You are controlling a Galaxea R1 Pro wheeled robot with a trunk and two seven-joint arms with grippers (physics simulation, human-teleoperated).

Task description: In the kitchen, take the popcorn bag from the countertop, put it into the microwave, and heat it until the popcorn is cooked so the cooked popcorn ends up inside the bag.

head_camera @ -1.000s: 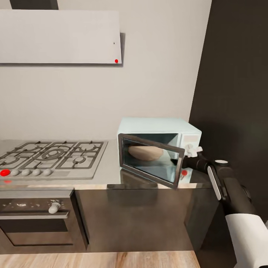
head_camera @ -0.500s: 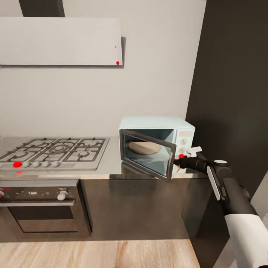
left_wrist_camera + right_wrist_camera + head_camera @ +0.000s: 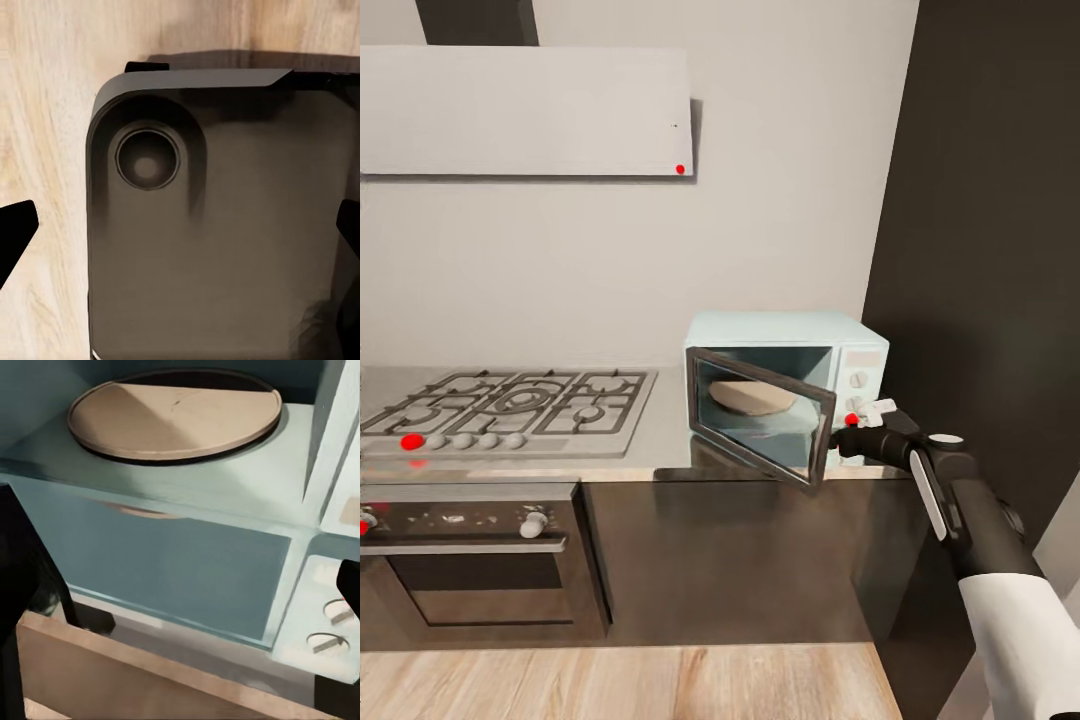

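The right gripper (image 3: 872, 412) is at the free edge of the microwave's door (image 3: 760, 428), close to the control panel; in its wrist view the two finger tips (image 3: 30, 585) stand well apart with nothing between them, so it looks open and empty. The left gripper (image 3: 180, 232) hangs over the robot's own dark base and the plank floor, its tips at the far edges of its wrist view, also spread wide and holding nothing.

Outward from the right hand, the microwave (image 3: 790, 345) sits on the countertop (image 3: 660, 440) with the door partly open. Inside lies a tan round shape (image 3: 752, 397) (flat in the wrist view, so it is just the turntable, not the popcorn bag).

By my reading, opening the door wider, putting the popcorn bag in, shutting the door and starting the heat are left.
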